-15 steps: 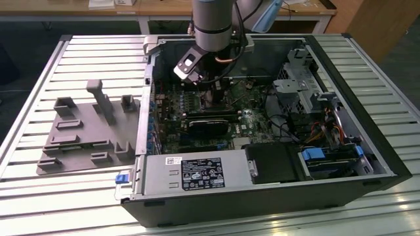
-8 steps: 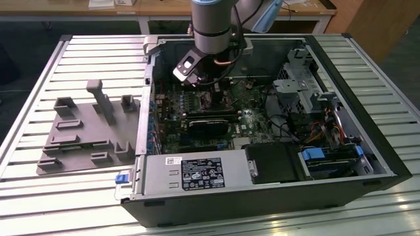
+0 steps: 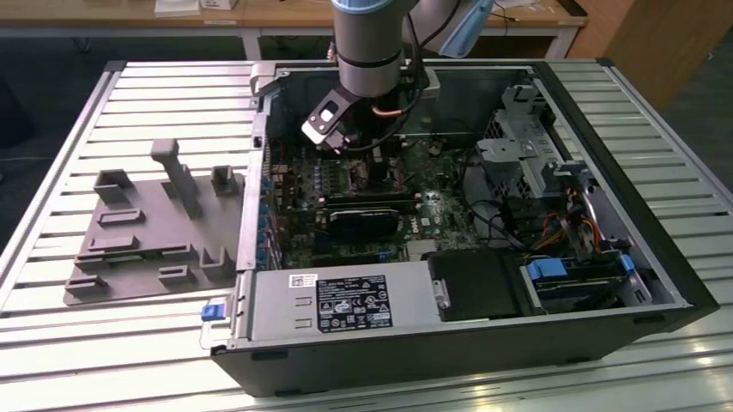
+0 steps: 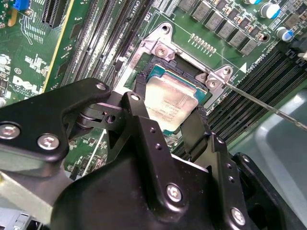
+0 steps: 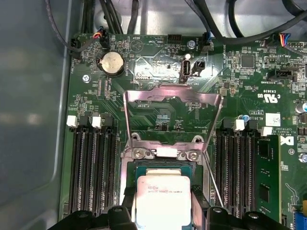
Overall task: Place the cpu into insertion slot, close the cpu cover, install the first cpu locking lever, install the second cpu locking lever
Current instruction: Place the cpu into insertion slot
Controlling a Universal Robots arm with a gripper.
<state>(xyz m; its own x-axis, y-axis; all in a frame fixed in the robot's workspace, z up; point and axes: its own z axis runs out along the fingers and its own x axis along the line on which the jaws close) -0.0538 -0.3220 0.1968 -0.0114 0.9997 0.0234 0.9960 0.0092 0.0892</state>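
The cpu point(image 4: 170, 98), a small square chip with a dull silver top, sits level in or just over the insertion slot point(image 4: 159, 48) on the green board. My gripper point(image 4: 169, 110) straddles it, one black finger against each of two opposite edges, so it appears shut on the chip. In the first wrist view the cpu point(image 5: 162, 191) lies between the same fingers of the gripper point(image 5: 163, 203). The cpu cover point(image 5: 172, 93), a thin silvery frame, stands flipped open beyond the slot point(image 5: 130, 175). A thin wire lever point(image 5: 212, 179) lies unlatched beside the slot. In the exterior view my gripper point(image 3: 372, 176) reaches down inside the computer case.
Black memory slots point(image 5: 91, 167) flank the socket on both sides. A coin battery point(image 5: 111, 62) and cables lie past the cover. The open case point(image 3: 458, 343) holds a power supply point(image 3: 343, 305) and drive bays point(image 3: 538, 163). A grey fixture point(image 3: 149, 232) rests on the slatted table.
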